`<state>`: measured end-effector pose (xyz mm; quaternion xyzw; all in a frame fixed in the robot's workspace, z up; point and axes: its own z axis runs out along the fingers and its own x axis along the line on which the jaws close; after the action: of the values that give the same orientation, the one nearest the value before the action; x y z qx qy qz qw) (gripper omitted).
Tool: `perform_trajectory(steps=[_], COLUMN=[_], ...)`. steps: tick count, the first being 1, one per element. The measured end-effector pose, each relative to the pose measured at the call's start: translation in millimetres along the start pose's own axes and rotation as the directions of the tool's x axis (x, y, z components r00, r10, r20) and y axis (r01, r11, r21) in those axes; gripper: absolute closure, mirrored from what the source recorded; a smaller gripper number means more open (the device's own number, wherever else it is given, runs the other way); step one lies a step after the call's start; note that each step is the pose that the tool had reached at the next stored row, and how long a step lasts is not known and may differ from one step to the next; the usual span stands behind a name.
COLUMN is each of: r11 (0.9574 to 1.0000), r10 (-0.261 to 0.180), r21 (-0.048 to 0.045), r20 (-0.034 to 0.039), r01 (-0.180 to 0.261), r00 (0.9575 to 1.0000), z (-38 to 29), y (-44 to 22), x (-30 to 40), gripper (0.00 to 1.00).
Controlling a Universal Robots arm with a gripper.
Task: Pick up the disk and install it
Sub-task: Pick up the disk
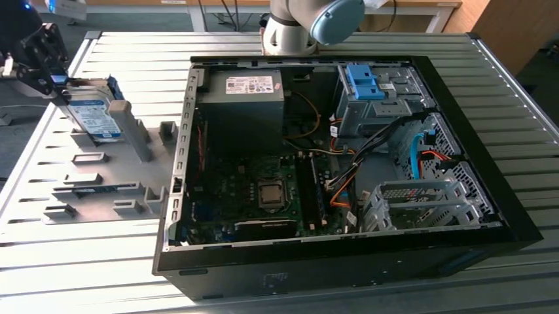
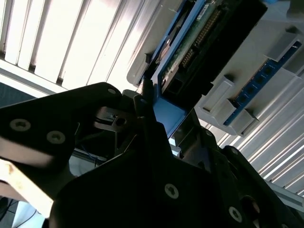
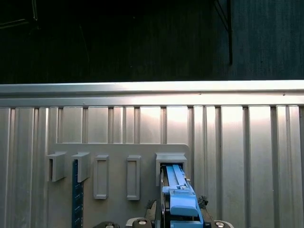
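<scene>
So the disk (image 1: 91, 114) stands on edge in the rack (image 1: 96, 190), upper left of the exterior view. The gripper (image 1: 54, 85) looks pinched shut on its blue carrier rim. It's stiff, heavyish and shock-sensitive, so grip the frame.

Black tool (image 2: 169, 108) clamping the disk (image 2: 190, 42) (blue-framed), ribbed table (image 2: 71, 42)

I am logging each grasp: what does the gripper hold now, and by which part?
The gripper holds the disk by its upper end, on the blue frame; the lower end sits in the gray holder.
</scene>
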<state>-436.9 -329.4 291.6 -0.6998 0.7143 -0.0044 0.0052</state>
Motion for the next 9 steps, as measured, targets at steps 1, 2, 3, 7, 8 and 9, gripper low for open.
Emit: perform_trajectory(steps=[1,2,3,7,8,9], r11=[1.0000,1.0000,1.0000,1.0000,1.0000,1.0000], r10=[0.000,0.000,0.001,0.004,0.006,0.009], r21=[-0.0001,-0.0002,-0.0003,-0.0001,-0.0002,-0.0001], r20=[-0.0014,-0.0018,-0.0019,-0.0019,-0.0019,-0.0019], r01=[0.000,0.000,-0.001,-0.004,-0.006,-0.009], r00=[1.0000,1.0000,1.0000,1.0000,1.0000,1.0000], z=[0.4,0.6,0.6,1.0,1.1,1.2], y=[0.0,0.0,0.0,-0.8,-0.8,-0.9], x=[0.0,0.0,0.0,-0.1,-0.2,-0.3], gripper=[0.56,0.56,0.56,0.56,0.56,0.56])
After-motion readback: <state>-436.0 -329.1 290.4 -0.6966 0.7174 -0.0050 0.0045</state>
